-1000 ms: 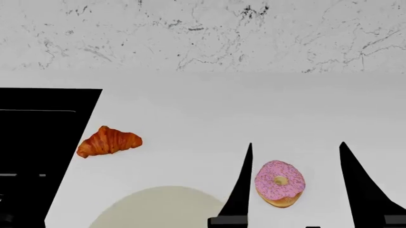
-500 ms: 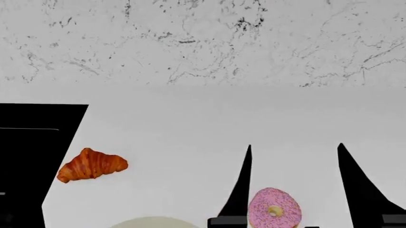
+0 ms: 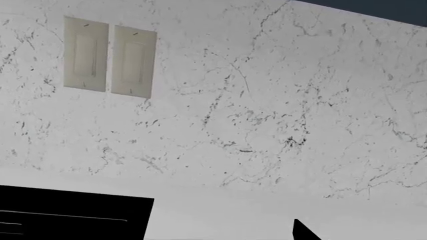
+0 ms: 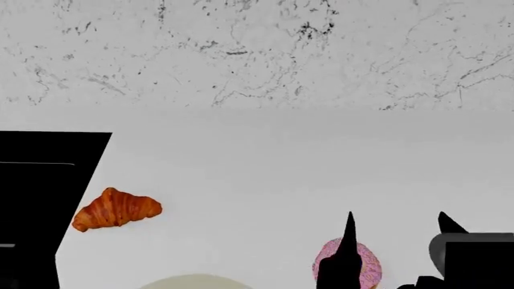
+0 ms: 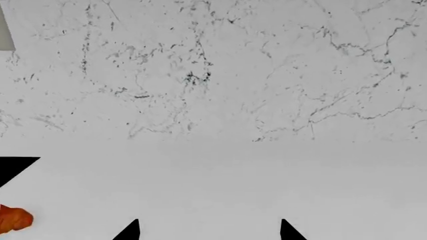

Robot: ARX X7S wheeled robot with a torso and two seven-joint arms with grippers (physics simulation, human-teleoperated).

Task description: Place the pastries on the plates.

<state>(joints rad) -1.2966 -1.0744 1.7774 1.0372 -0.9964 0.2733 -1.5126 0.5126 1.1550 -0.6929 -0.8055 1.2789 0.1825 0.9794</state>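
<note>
Right gripper point(image 4: 398, 226): my two black pointed fingers stand well apart over the white counter, spread wide with nothing between them — one fingertip point(image 4: 348, 224) rises right in front of the donut, the other point(image 4: 447, 224) shows beside a grey-black block of my arm.
Right wrist view: both finger points point(image 5: 131, 229) poke up at the picture's edge, a broad stretch of bare counter between them.
Left gripper: I cannot tell how my left fingers stand — its wrist camera catches only one small black tip point(image 3: 303, 231) at the frame's edge, and the head view shows nothing of it.
Donut: the round pink-frosted sprinkled donut point(image 4: 366, 264) lies flat on the white counter point(image 4: 265, 174) at the near edge of the head view, partly hidden behind my right finger; whether the finger touches it I cannot tell.
Croissant: the small golden-orange ridged croissant point(image 4: 115, 209) lies on the counter well to the left of the donut, just beside a flat black panel point(image 4: 40, 180) set in the counter. Its orange end point(image 5: 15, 219) also peeks into the right wrist view.
Plate: the rim of a pale cream-beige round plate point(image 4: 192, 282) shows at the head view's lower edge, between the two pastries and nearer me; neither pastry is on it.
Backdrop: a white marble-veined wall point(image 4: 257, 54) behind the counter, with two pale rectangular switch plates point(image 3: 110, 61) on it.
</note>
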